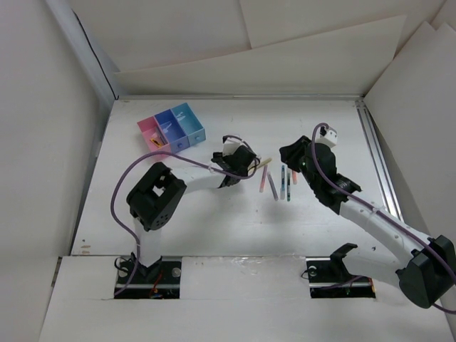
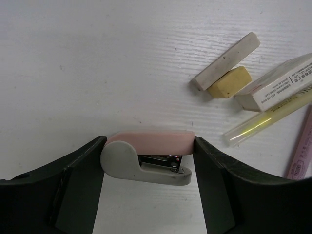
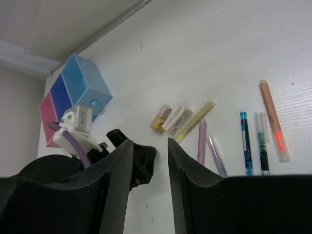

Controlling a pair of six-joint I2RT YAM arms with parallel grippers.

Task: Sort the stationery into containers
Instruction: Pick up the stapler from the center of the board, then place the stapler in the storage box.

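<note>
Left wrist view: the left gripper [image 2: 148, 142] sits low at the table, jaws pressed against both ends of a pink-and-grey mini stapler [image 2: 146, 153]. The right gripper [image 3: 149, 144] hovers tilted, jaws apart and empty. Pens [image 1: 281, 182] lie between the arms and the containers [image 1: 171, 128] stand far-left; the eraser [image 2: 278, 83] has sleeve print too small to read.

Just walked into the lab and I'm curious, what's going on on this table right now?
Two robot arms are sorting stationery into a row of three joined bins. The left gripper has its fingers against both ends of a small pink stapler that it is carrying just above the table, beside some erasers. The right gripper hangs open and empty above the table. The pens lie loose in a group, not yet sorted.
</note>
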